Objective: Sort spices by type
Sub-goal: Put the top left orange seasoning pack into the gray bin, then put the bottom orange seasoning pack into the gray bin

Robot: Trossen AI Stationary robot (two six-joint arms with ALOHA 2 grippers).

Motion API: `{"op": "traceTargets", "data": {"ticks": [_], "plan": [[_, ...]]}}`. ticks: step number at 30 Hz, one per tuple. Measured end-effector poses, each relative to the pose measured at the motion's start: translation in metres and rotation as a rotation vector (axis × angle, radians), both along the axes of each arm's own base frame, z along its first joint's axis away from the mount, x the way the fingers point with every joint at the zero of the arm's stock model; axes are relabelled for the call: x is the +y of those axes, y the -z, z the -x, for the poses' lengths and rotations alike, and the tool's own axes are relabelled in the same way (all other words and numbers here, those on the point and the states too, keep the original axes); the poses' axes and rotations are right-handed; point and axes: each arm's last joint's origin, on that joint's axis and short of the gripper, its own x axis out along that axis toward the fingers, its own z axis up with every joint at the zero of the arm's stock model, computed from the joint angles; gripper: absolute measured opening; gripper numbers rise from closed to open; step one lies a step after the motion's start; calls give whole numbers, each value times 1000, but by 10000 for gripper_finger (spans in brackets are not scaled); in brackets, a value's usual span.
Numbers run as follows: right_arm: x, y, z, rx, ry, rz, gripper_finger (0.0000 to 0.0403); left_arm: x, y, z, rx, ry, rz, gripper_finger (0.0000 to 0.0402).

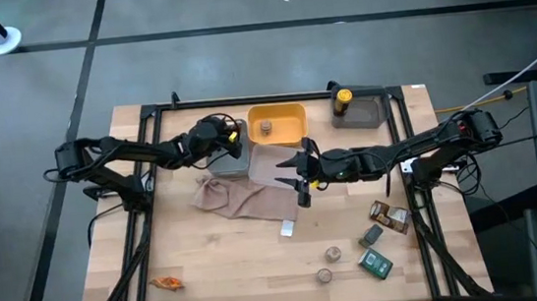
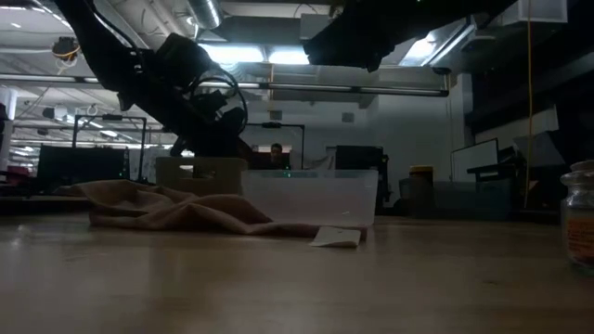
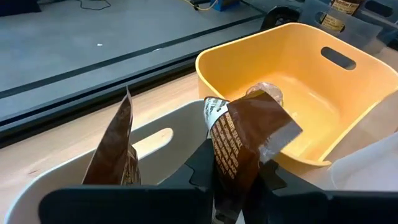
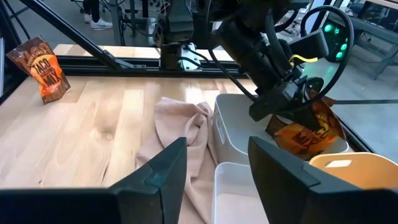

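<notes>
My left gripper (image 3: 233,186) is shut on a brown foil packet (image 3: 245,137) over the pale grey tray (image 3: 180,113), just beside the yellow tray (image 1: 289,109). Another part of the same packet (image 3: 115,155) shows over the grey tray. One tan jar (image 1: 265,127) sits in the yellow tray. My right gripper (image 1: 301,177) hangs open over the clear tray (image 1: 272,162), nothing between its fingers (image 4: 165,165). Loose spices lie at the near right: a brown packet, a green box (image 1: 376,264), a small dark grey container, two jars (image 1: 333,253). An orange packet (image 1: 168,282) lies near left. My left gripper pinches one end of the brown packet (image 3: 231,171) between its two fingers. The fingers come slanting down from the table's left. The packet sticks out beyond the fingertips, tilted, its free end (image 4: 305,134) down inside the grey tray; whether it touches the floor I cannot tell.
A beige cloth (image 1: 243,197) lies crumpled against the grey and clear trays. A dark grey tray (image 1: 369,113) at the far right holds the yellow-capped bottle (image 1: 342,97). A small pale scrap (image 1: 287,230) lies near the cloth. Bare wood shows at the near middle and left.
</notes>
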Motion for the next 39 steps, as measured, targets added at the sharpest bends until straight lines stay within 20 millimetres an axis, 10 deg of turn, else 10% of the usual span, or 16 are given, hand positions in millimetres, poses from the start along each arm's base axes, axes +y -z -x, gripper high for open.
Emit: {"op": "traceTargets", "data": {"ticks": [20,39], "plan": [[0,2,1,20,0,2,172,-1,-7,2,-59,-19,21,136],[0,5,2,52,0,6,172,-43,-72,18,-286,221,-53,136]]}}
